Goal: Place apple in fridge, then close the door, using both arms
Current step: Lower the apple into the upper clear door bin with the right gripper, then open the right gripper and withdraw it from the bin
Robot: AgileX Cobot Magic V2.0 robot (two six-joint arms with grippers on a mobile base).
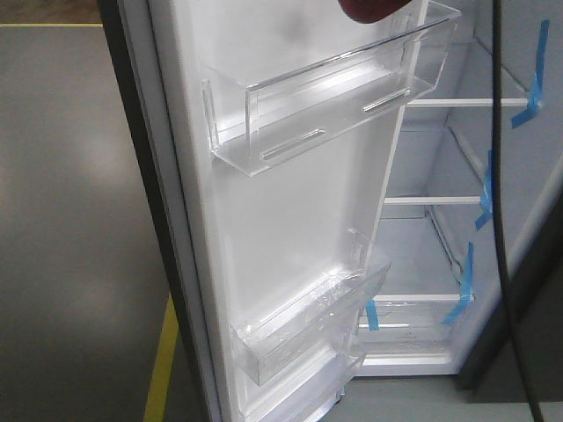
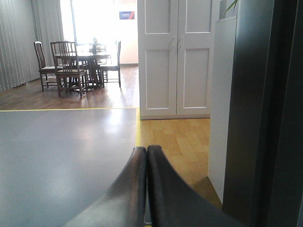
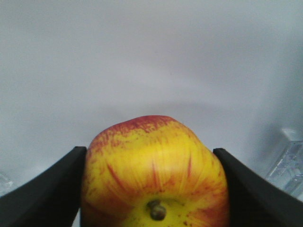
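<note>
The right gripper [image 3: 149, 153] is clenched on the apple [image 3: 154, 175], bearing on opposite flanks at its widest girth, just in front of the door [image 1: 290, 220] liner. The apple is judged firm, light and smooth-skinned, so liable to slip or roll; a mid-girth hold suits it. The left gripper [image 2: 146, 153] is clenched empty beside the door's outer edge.
</note>
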